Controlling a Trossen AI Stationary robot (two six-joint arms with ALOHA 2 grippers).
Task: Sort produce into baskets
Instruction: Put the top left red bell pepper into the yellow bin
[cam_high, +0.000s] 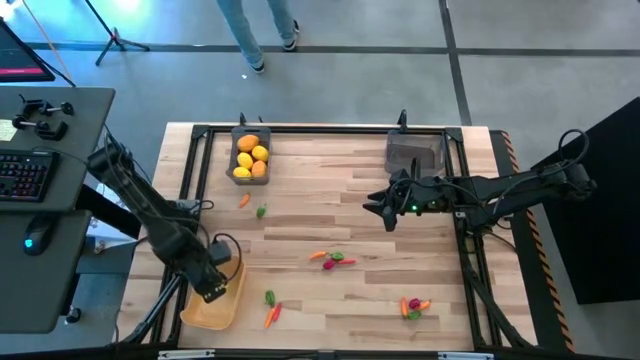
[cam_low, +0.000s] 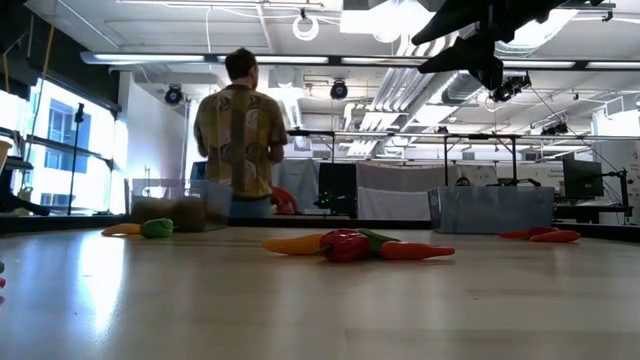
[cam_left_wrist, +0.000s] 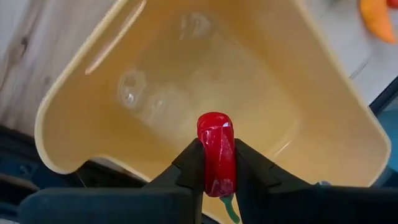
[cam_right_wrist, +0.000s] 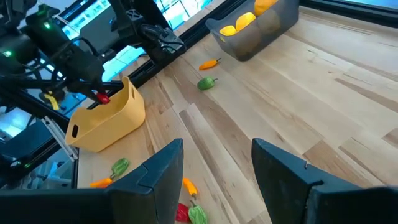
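My left gripper (cam_left_wrist: 216, 155) is shut on a red chilli (cam_left_wrist: 215, 143) and hovers over the tan-yellow tray (cam_left_wrist: 81, 130) at the table's near left corner (cam_high: 222, 310). My right gripper (cam_right_wrist: 214, 165) is open and empty, above the table's far right part (cam_high: 385, 208), near an empty dark grey bin (cam_high: 413, 152). A second dark grey bin (cam_high: 250, 156) at the far left holds yellow and orange fruits. Loose produce lies on the table: an orange piece (cam_high: 244, 200), a green piece (cam_high: 261, 211), a red-green-orange cluster (cam_high: 333, 259), and others near the front. My left gripper pinches the red chilli's two sides (cam_left_wrist: 217, 177) between its two fingers, near its green-stemmed end (cam_left_wrist: 229, 206). The chilli lies along the fingers, its blunt end sticking out past the fingertips. The fingers point down toward the tray's inside. The chilli is lifted clear of the tray.
A green piece (cam_high: 270, 297) and an orange piece (cam_high: 272, 315) lie just right of the tray. Another cluster (cam_high: 414, 307) lies near the front right. A black frame (cam_high: 320, 129) runs round the table. A person (cam_low: 238, 140) stands beyond the far edge.
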